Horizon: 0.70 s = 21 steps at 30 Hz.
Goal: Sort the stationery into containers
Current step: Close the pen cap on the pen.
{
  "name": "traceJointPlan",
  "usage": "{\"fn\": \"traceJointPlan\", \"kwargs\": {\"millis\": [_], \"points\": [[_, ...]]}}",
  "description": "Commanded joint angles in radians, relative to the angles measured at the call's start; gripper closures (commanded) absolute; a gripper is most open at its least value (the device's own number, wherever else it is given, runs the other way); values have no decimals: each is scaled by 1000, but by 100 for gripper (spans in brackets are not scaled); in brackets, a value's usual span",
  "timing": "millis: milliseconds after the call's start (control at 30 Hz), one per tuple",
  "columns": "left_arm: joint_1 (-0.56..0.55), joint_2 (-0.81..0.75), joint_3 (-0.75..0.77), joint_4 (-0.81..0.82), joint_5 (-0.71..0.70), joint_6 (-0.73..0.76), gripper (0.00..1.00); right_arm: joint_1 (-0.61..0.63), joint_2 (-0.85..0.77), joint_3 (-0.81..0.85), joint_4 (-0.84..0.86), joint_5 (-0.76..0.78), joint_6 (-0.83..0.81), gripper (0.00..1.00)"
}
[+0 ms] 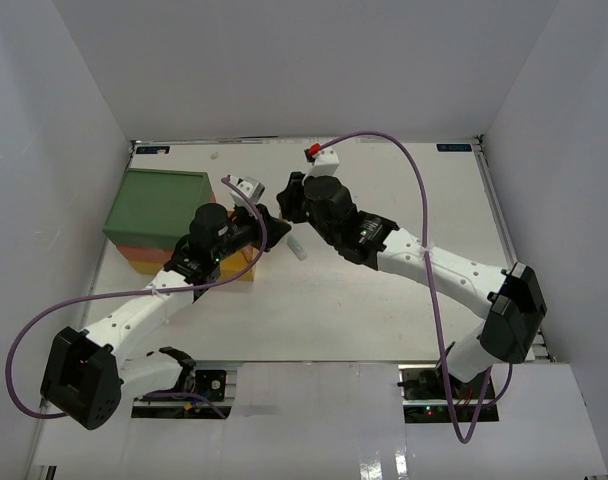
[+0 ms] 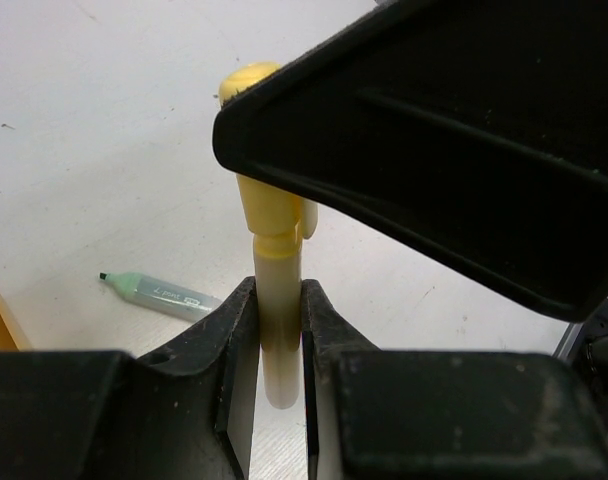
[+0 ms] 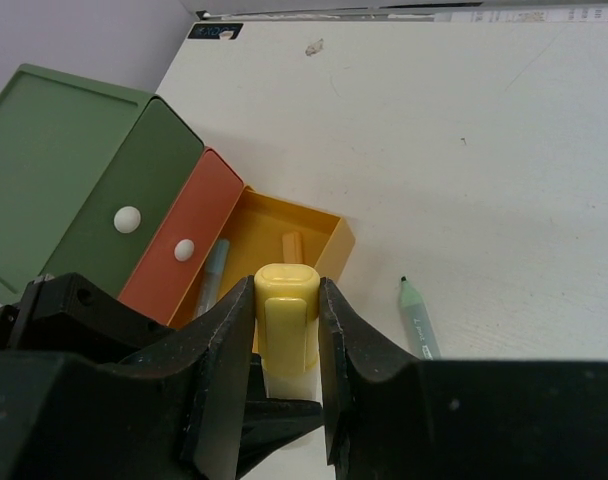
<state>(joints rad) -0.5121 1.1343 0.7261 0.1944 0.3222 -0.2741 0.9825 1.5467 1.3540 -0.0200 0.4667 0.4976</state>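
White walls stand on three sides of the white surface (image 1: 384, 310), and both arms reach toward its middle. We see the containers (image 1: 156, 205) at the left part of the surface, built as a stack: a green drawer (image 3: 119, 215) on top, a red drawer (image 3: 179, 260) under it, and a yellow drawer (image 3: 329, 250) at the bottom. The yellow drawer is pulled out farther than the other two and stands open. Inside it lie a blue pen (image 3: 214, 275) and a short orange piece (image 3: 293, 247), which we cannot identify more exactly. Both claws hold one thing together, a yellow highlighter (image 2: 269, 215), above the surface and near the open drawer. The left claw (image 2: 280, 310) pinches the pale barrel, with one finger touching it on each side. The right claw (image 3: 286, 320) pinches the yellow cap at the other end. In the left wrist view the highlighter stands upright between the fingers, and a black finger of the right claw covers part of the cap. A pale green marker (image 2: 162, 293) lies flat on the surface, near the claws and apart from the drawers, and nothing touches it.
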Motion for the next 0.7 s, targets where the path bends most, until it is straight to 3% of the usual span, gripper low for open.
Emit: {"fn": "traceJointPlan", "kwargs": {"millis": [0, 667], "points": [[6, -54, 10, 94, -2, 10, 83, 31, -19, -41, -31, -48, -7, 89], [6, -94, -42, 186, 17, -10, 86, 67, -34, -99, -46, -31, 50, 80]]}}
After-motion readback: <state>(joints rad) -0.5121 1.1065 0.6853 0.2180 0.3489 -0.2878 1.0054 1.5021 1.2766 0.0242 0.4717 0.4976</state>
